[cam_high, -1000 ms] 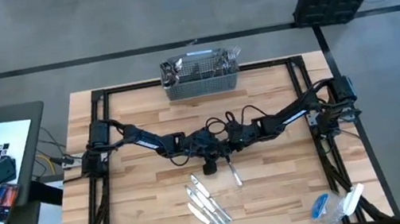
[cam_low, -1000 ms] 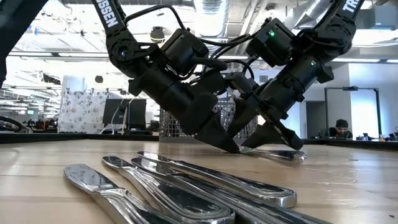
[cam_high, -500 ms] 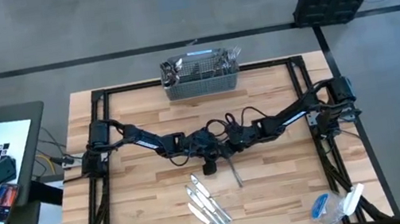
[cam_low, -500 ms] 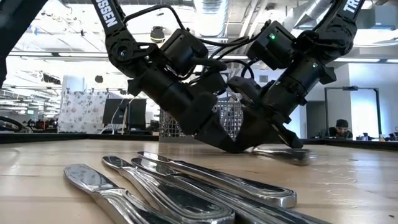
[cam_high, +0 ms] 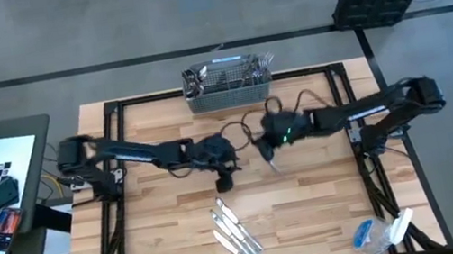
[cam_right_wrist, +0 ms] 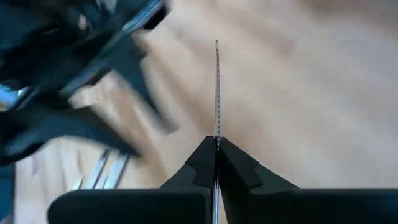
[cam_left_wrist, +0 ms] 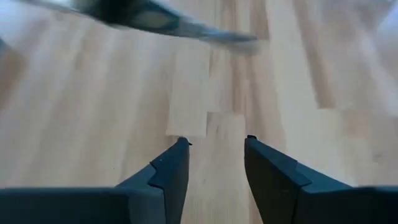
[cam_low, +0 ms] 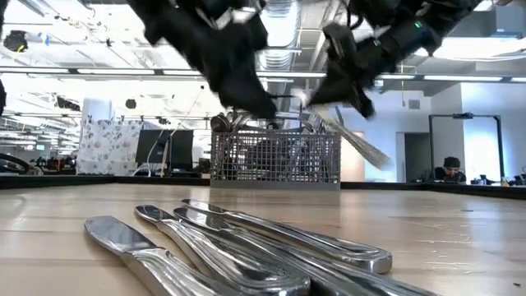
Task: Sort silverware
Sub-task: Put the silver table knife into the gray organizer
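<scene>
A second ago both arms were bent low over the middle of the bench, their fingertips almost meeting over a single knife that lay flat on the wood. Now we see them lifted and drawn apart. The right gripper [cam_high: 265, 155] has clamped fully shut on that knife [cam_high: 272, 163] and carried it up off the boards; in the right wrist view the blade [cam_right_wrist: 216, 87] runs edge-on straight out from between the closed fingers [cam_right_wrist: 236, 163], and in the low view it hangs slanting in the air in front of the mesh basket [cam_low: 275, 158].

The left gripper [cam_high: 224, 182] has backed off toward the left and holds nothing. Its fingers [cam_left_wrist: 168, 168] stand well apart over bare wood in its own wrist view.

For the task, we take this to mean the pick is made and the carry has begun. The piece no longer rests on the bench, and what remains for it is a placement.

The rest of the silverware is split between two places. A row of knives [cam_high: 235, 235] lies side by side near the front edge of the bench, a little left of centre, and more pieces stand in the basket [cam_high: 228, 86] at the middle of the back edge. The lifted piece looks like a knife, though motion blur leaves us unsure, and we judge the basket its likely destination. The grip near one end leaves most of its length free to swing.
</scene>
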